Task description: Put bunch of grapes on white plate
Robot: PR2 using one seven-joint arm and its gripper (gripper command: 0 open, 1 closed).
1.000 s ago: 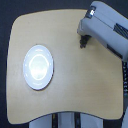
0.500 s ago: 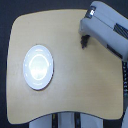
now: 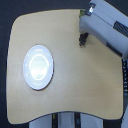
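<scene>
White glossy round plate (image 3: 38,67) bare, left of centre on tan wooden table (image 3: 75,90). Gripper (image 3: 83,38) upper right, over small dark shape, probably grape bunch (image 3: 83,40); grasp unclear. Pickup step; next, carry left to plate.

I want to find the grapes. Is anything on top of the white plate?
No. The white plate shows only its shiny bare surface. A small dark thing sits under the arm's jaws; the arm covers most of it, so it can't be identified.

No legible text, labels, brand marks, numbers or signs anywhere in the exterior view. Dark patches on the robot arm (image 3: 107,25) are too blurred to read as markings. Nothing further to record.
</scene>
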